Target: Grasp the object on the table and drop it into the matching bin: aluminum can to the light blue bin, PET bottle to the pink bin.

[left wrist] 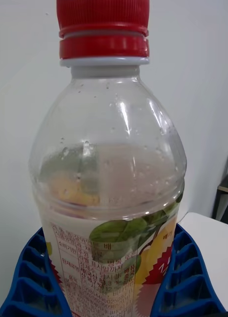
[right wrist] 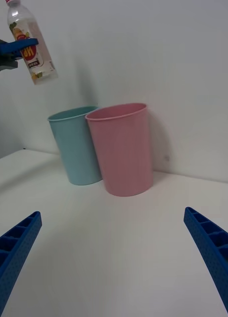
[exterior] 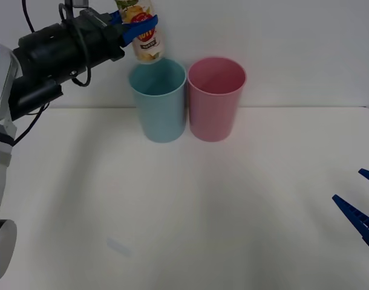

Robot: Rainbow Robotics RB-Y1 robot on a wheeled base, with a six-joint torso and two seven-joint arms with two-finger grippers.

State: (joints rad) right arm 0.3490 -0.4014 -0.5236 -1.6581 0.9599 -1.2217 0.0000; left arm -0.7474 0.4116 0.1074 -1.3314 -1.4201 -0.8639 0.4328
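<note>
**Bottle lifted, but hanging over the wrong bin**

The left gripper (exterior: 138, 29) is pinching the PET bottle (exterior: 143, 33) at its label, fingers (left wrist: 32, 277) pressed against both sides, holding it in the air above the light blue bin (exterior: 158, 101). The pink bin (exterior: 215, 99) is standing just beside, touching it. The grasp looks done; carrying across and releasing remain. The right gripper (exterior: 361, 212) is waiting low over the worktop (exterior: 184, 211), fingers spread.

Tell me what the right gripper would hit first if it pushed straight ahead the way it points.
Probably the pink bin. The open right gripper faces it across bare table, with nothing between. The blue bin sits beside it, off the line. Depth is hard to judge.
</note>
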